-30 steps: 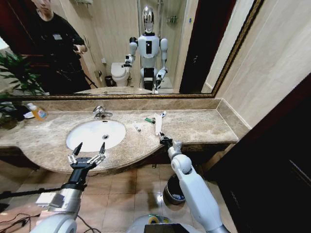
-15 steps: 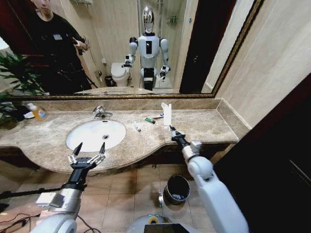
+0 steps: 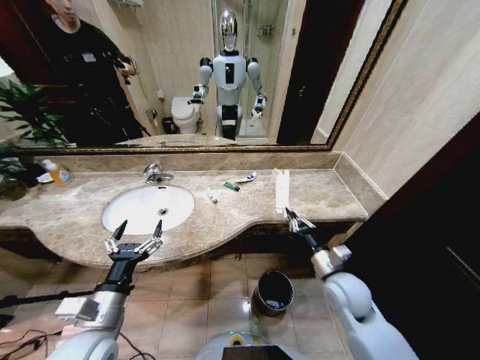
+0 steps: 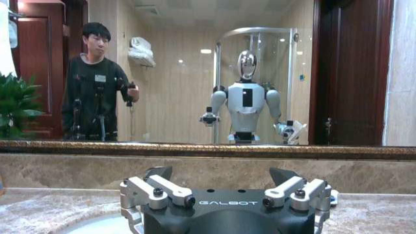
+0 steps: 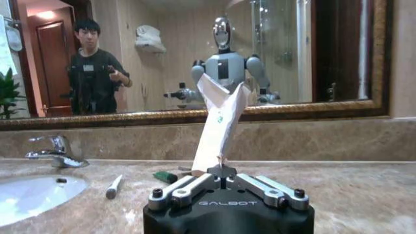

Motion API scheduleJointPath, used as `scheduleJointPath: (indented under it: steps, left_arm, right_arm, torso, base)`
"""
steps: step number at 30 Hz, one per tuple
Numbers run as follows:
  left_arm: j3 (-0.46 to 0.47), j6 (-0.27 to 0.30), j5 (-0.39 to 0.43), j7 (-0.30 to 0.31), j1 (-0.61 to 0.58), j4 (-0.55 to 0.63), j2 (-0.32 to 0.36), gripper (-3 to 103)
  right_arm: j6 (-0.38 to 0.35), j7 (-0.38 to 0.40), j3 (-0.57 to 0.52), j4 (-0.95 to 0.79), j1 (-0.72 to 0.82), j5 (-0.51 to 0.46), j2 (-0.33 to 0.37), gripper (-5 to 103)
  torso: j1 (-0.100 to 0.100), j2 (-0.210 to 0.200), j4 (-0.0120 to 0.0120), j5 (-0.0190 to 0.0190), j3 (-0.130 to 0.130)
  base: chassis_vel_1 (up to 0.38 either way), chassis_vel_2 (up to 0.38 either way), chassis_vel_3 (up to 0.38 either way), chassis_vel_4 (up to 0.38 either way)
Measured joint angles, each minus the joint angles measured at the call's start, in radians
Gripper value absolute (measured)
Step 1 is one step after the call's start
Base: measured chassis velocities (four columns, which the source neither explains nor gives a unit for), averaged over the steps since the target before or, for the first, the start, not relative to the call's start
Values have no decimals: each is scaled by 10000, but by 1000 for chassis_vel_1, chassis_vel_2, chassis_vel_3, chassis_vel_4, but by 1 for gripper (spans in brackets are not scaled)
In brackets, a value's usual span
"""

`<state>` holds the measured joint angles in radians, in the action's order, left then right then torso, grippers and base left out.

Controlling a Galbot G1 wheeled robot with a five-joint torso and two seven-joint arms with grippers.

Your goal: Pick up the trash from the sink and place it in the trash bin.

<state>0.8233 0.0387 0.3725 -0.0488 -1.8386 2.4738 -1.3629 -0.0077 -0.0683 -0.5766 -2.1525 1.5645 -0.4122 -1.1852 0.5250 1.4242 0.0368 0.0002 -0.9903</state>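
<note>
While you hold the right tool [image 3: 294, 218] at the front edge of the counter [image 3: 330, 196], note that its fingers are pressed together on the lower end of the long white wrapper [image 3: 281, 188], which stands upright above them. Below that tool, on the floor, sits the trash bin [image 3: 273, 292]. Your left tool [image 3: 138, 232] hovers with its fingers spread wide, just in front of the sink [image 3: 148, 207]. Beyond the right tool and toward the sink, three trash items lie on the counter: a small white tube [image 3: 212, 197], a green-ended sachet [image 3: 231, 186] and a blue-tipped tube [image 3: 247, 178]. Past the sink stands the chrome faucet [image 3: 155, 173].
</note>
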Motion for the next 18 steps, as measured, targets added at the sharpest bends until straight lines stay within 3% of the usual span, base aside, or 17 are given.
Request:
scheduleJointPath:
  steps: [1, 4, 5, 9, 13, 18]
  left_arm:
    - [0, 0, 0, 0, 0, 0, 0, 100]
    - [0, 0, 0, 0, 0, 0, 0, 100]
    - [0, 0, 0, 0, 0, 0, 0, 100]
    - [0, 0, 0, 0, 0, 0, 0, 100]
    - [0, -1, 0, 0, 0, 1, 0, 100]
    - [0, 0, -1, 0, 0, 0, 0, 100]
  right_arm:
    - [0, 0, 0, 0, 0, 0, 0, 0]
    - [1244, -279, -107, 563, 689, 319, -250, 0]
    - [1244, -279, -107, 563, 689, 319, -250, 0]
    - [2358, -517, 43, 1681, 928, 862, -677, 0]
    - [2996, -800, 166, 2894, 801, 1211, -989, 0]
    - [3289, -934, 201, 3966, 575, 1371, -1183, 0]
  torso:
    - [0, 0, 0, 0, 0]
    - [0, 0, -1, 0, 0]
    - [0, 0, -1, 0, 0]
    - [0, 0, 0, 0, -1]
    - [1, 0, 0, -1, -1]
    - [1, 0, 0, -1, -1]
  base:
    - [0, 0, 0, 0]
    - [0, 0, 0, 0]
    - [0, 0, 0, 0]
    - [0, 0, 0, 0]
    - [0, 0, 0, 0]
    - [0, 0, 0, 0]
